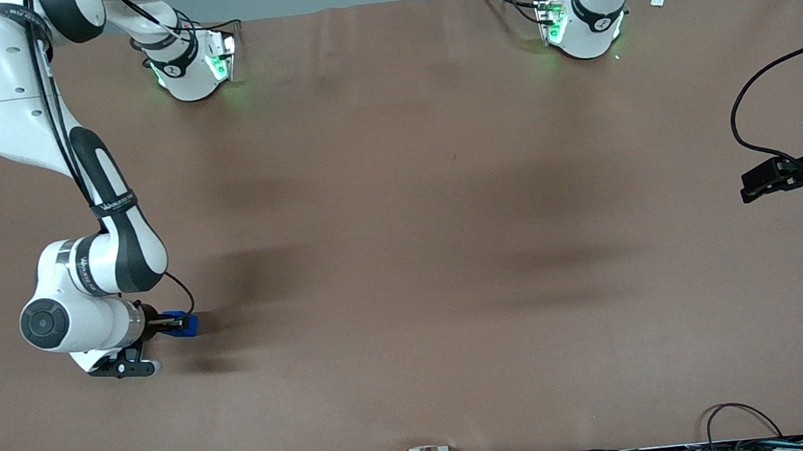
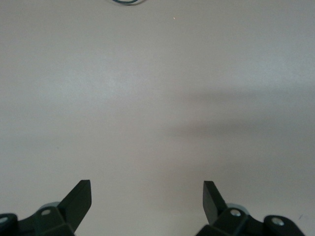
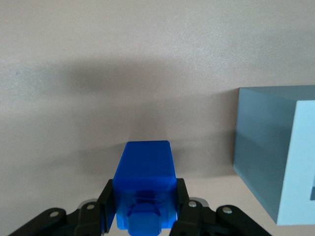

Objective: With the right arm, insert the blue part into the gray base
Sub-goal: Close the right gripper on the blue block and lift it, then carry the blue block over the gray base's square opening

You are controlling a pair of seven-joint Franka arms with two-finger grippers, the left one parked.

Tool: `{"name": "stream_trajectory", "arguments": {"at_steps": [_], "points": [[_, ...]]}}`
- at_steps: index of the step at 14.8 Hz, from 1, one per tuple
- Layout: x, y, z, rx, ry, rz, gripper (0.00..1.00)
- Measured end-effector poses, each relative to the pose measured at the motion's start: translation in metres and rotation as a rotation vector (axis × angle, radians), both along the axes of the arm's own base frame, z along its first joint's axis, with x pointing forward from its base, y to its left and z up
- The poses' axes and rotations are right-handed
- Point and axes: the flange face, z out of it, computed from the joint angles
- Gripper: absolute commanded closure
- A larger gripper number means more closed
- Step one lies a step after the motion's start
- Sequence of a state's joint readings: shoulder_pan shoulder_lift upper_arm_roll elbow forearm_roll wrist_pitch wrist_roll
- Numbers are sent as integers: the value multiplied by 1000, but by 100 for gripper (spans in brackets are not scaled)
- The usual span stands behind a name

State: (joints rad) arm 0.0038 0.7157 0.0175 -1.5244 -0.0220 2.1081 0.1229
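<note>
The blue part (image 3: 144, 189) sits pinched between the gripper's (image 1: 179, 324) fingers (image 3: 183, 196) at the working arm's end of the brown desk (image 1: 404, 255). The gray base (image 3: 275, 147) rests on the desk just beside it, apart from it.

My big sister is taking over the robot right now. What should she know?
End effector: shut on the blue part, at the working arm's end of the table, about midway between its near and far edges.
Gray base: seen only in the right wrist view, standing on the table close beside the held part, not touching it. The arm hides it in the front view.
Done: blue part grasped.
Left: bring the part over the base's top recess and push it in.
</note>
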Motion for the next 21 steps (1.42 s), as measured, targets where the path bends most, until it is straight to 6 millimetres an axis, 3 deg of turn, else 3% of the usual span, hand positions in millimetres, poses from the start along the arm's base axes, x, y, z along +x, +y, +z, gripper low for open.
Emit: {"name": "stream_trajectory", "arguments": {"at_steps": [2, 3, 5, 7, 11, 13, 21], "points": [[0, 0, 0, 0, 0, 0, 96], [0, 0, 0, 0, 0, 0, 99], [3, -3, 5, -1, -9, -4, 99], [10, -13, 23, -3, -1, -13, 99], [21, -68, 80, 12, 20, 18, 100], [20, -88, 86, 16, 29, 7, 100], [17, -136, 99, 26, 17, 17, 100]]}}
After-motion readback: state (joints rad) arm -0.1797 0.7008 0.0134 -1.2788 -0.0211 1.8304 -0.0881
